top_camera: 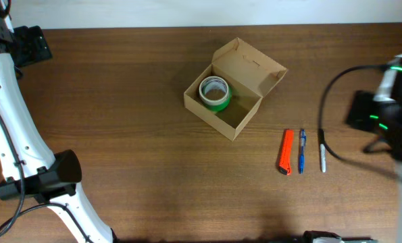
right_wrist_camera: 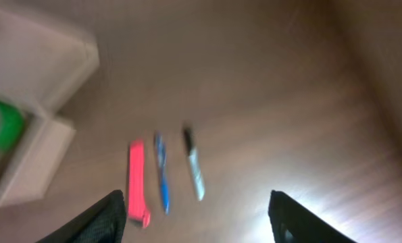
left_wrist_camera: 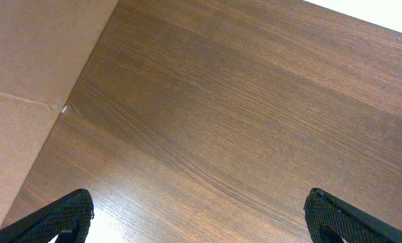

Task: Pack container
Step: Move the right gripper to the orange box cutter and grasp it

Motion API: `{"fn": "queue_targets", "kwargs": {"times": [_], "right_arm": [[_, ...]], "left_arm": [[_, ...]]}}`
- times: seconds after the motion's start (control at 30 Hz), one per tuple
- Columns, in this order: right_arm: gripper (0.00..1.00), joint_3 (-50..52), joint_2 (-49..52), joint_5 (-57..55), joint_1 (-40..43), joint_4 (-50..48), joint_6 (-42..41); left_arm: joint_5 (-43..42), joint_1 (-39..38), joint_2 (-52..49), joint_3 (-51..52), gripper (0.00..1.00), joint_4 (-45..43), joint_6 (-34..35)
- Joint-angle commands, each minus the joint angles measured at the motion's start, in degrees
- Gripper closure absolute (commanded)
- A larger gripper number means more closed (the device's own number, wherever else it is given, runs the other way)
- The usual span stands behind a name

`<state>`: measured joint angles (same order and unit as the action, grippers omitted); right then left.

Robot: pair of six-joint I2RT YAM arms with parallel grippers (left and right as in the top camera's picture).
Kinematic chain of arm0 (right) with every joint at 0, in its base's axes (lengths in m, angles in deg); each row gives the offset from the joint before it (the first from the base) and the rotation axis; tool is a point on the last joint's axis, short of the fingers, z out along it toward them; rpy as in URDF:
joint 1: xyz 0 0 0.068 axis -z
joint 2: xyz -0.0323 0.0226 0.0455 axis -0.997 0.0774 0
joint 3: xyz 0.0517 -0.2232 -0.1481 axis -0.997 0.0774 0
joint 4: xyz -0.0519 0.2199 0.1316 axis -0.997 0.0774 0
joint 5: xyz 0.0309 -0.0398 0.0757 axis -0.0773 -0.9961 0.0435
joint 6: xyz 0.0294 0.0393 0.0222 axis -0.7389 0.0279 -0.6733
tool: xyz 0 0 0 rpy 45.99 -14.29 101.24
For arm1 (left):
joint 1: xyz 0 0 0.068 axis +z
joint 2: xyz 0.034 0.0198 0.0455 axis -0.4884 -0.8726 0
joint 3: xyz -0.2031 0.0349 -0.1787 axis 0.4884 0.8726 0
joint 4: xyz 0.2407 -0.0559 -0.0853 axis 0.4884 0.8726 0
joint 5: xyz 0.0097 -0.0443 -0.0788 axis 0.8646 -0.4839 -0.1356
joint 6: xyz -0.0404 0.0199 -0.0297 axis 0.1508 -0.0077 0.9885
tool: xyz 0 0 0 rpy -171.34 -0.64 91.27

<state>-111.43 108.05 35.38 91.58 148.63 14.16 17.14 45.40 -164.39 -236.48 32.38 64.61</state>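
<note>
The tan cardboard container (top_camera: 244, 111) stands open at mid table, its flap lid (top_camera: 251, 65) tilted back, with a green tape roll (top_camera: 215, 93) inside. It shows blurred at the left of the right wrist view (right_wrist_camera: 32, 54). An orange cutter (top_camera: 286, 151), a blue pen (top_camera: 301, 150) and a white marker (top_camera: 322, 156) lie side by side to its right, also in the right wrist view (right_wrist_camera: 137, 182), (right_wrist_camera: 161, 172), (right_wrist_camera: 194, 165). My right gripper (right_wrist_camera: 197, 216) is open and empty above them. My left gripper (left_wrist_camera: 197, 216) is open and empty over bare wood at the far left.
The left arm's white links (top_camera: 15, 135) run along the table's left edge. The right arm (top_camera: 390, 108) with its black cable (top_camera: 325, 128) is blurred at the right edge. A light wall or board (left_wrist_camera: 25, 88) fills the left of the left wrist view.
</note>
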Motion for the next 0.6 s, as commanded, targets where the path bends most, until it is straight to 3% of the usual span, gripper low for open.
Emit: {"fn": "queue_targets", "kwargs": {"times": [0.0,0.17,0.57], "right_arm": [[0.29,12.8,3.5,9.1,0.7,-2.6,-4.3],[0.27,25.7,11.0,16.3,0.7,-11.0,-5.3],[0.27,27.2,27.4,19.6,-3.1,-17.7,-2.5]], "left_arm": [[-0.4,0.2,-0.5,0.2,0.00,0.0,-0.7],[-0.4,0.2,-0.5,0.2,0.00,0.0,-0.7],[-0.4,0.2,-0.5,0.2,0.00,0.0,-0.7]]}}
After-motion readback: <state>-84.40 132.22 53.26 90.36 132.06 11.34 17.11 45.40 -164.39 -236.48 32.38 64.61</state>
